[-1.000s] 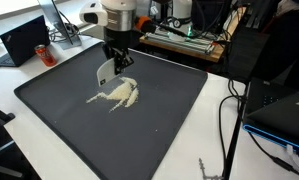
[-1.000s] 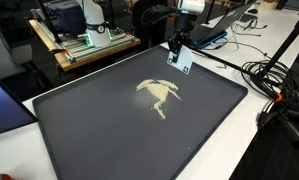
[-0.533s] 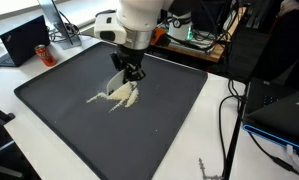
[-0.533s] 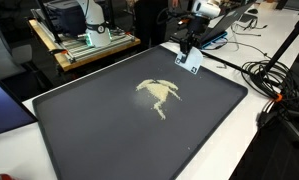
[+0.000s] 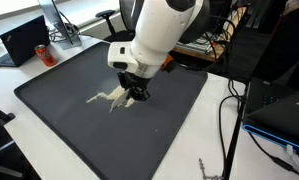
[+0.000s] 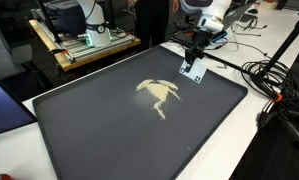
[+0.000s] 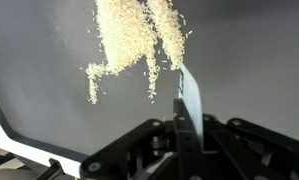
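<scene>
Above the wide black rubber mat point(image 5: 49, 105), in an exterior view, the fingers point(image 5: 137, 92) hang beside pale scattered grain point(image 5: 102, 98). In an exterior view they pinch a thin white card point(image 6: 193, 72). In the wrist view its edge nearly meets the grain; I think a steep push may twist it loose.

Nothing legible anywhere: no readable print, label, brand, number or sign on the white card point(image 6: 193, 72), the laptop point(image 5: 23, 39) or the dark mat point(image 6: 89, 140).
</scene>
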You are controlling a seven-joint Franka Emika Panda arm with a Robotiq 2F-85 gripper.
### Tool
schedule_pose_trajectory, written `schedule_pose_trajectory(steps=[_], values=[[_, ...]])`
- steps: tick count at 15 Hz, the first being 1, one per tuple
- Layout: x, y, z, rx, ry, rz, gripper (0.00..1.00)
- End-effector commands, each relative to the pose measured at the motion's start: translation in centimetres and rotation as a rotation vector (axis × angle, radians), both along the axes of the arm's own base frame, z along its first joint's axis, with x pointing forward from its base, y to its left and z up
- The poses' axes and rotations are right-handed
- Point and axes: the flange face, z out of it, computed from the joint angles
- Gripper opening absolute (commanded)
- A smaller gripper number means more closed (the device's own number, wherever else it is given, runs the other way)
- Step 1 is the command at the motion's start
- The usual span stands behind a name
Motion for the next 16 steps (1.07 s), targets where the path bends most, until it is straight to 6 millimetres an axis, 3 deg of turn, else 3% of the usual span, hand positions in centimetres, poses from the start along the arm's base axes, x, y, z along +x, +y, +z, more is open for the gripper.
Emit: schedule_pose_trajectory(steps=[1, 4, 8, 12, 16], values=[[0.1, 0.0, -0.2, 0.0, -0.001, -0.002, 0.04], [-0.3, 0.0, -0.1, 0.015, -0.001, 0.015, 0.01], [-4.1, 0.2, -1.0, 0.062, -0.042, 0.05, 0.01], [-7.5, -1.7, 0.0, 0.167, -0.09, 0.015, 0.01], [-9.9, -4.9, 2.9, 0.269, -0.136, -0.04, 0.01]])
